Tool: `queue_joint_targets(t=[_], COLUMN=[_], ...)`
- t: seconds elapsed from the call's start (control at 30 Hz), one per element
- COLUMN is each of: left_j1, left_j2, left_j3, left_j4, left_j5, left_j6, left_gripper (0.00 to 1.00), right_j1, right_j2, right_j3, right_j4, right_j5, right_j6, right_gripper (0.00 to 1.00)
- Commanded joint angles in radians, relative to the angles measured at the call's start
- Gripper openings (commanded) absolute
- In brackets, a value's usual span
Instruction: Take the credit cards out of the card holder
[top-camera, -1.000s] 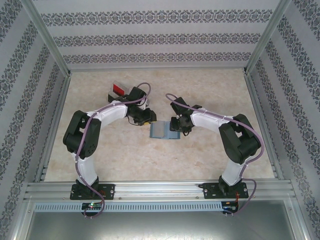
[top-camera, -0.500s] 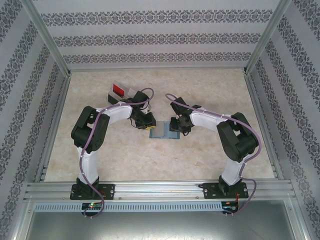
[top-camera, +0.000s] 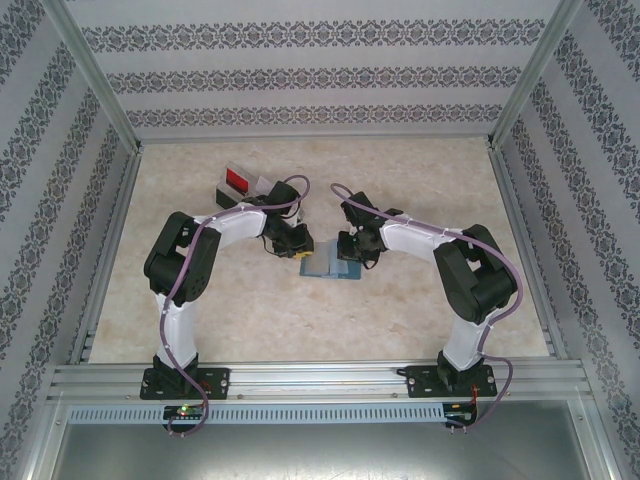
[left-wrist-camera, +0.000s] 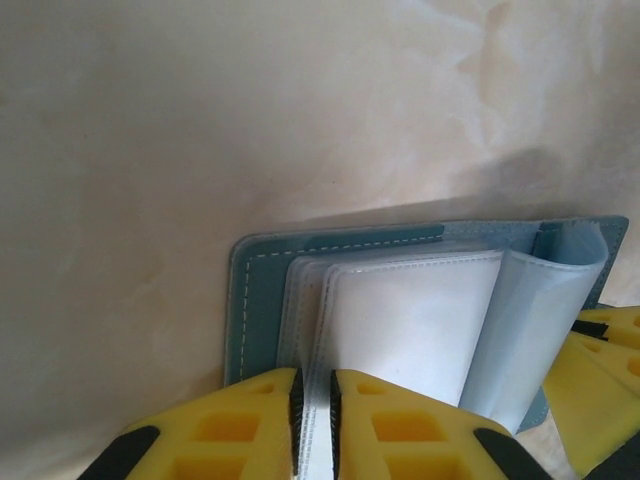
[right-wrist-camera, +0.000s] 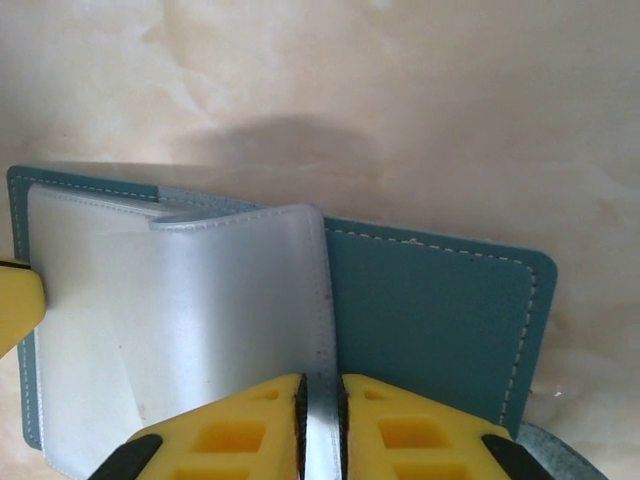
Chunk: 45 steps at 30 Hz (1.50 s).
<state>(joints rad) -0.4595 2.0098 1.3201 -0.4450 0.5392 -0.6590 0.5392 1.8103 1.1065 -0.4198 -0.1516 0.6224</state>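
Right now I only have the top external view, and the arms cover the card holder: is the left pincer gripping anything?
Observer: Yes. The left wrist view shows the left pincer shut on the near edge of a clear sleeve of the open card holder.
Operator: And the right one?
Observer: The right pincer is shut too, on the edge of a second clear leaf that curls up off the holder.
Operator: Is the holder lying flat?
Observer: Its bare teal half, white-stitched, lies flat on the table.
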Motion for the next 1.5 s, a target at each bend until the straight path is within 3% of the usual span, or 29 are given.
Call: queue_joint_targets(t=[0.0, 0.2, 0.57, 0.83, 1.13, 1.47], left_j1=[-0.021, -0.021, 0.004, 0.024, 0.023, 0.021], left_j2=[-0.018, -0.072, -0.106, -0.106, -0.089, -0.054], left_j3=[0.027, 0.042, 0.014, -0.019, -0.037, -0.028], left_j4=[-0.036, -0.062, -0.066, -0.036, 0.014, 0.026], left_j5=[-0.012, -0.027, -0.07, -0.008, 0.11, 0.152], left_j6=[0.011, 0.022, 0.01, -0.002, -0.016, -0.022], left_gripper=[0.23, 0.31, 0.37, 0.37, 0.3, 0.29], right_j1=[0.01, 0.049, 0.117, 0.12, 0.118, 0.117], right_j2=[-0.016, -0.112, 0.0, 0.086, 0.13, 0.13], right_j3=[0.026, 0.019, 0.089, 0.112, 0.091, 0.084], right_j4=[-0.053, -0.071, -0.048, -0.066, -0.122, -0.101], right_j5=[0.085, 0.161, 0.045, 0.028, 0.107, 0.096], right_j6=[-0.008, -0.042, -0.054, -0.064, -0.101, -0.103], right_gripper=[0.21, 0.37, 0.48, 0.45, 0.31, 0.31])
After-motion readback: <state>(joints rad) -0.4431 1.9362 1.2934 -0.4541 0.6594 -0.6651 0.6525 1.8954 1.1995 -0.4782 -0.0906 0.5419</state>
